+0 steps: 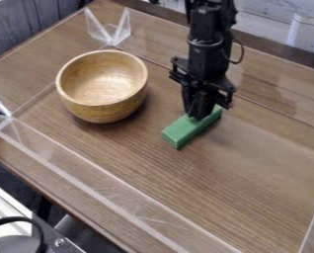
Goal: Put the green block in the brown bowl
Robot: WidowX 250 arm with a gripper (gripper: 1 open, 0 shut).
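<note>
The green block (187,129) lies flat on the wooden table, to the right of the brown bowl (103,86). My gripper (203,112) points straight down over the block's far end. Its dark fingers are drawn together on that end, and the block still rests on the table. The near half of the block shows in front of the fingers. The bowl stands upright with nothing inside, a short way left of the gripper.
Clear plastic walls ring the table, with a front wall (133,212) along the near edge and a clear corner piece (110,30) at the back. The wooden tabletop (252,168) stretches right of the block.
</note>
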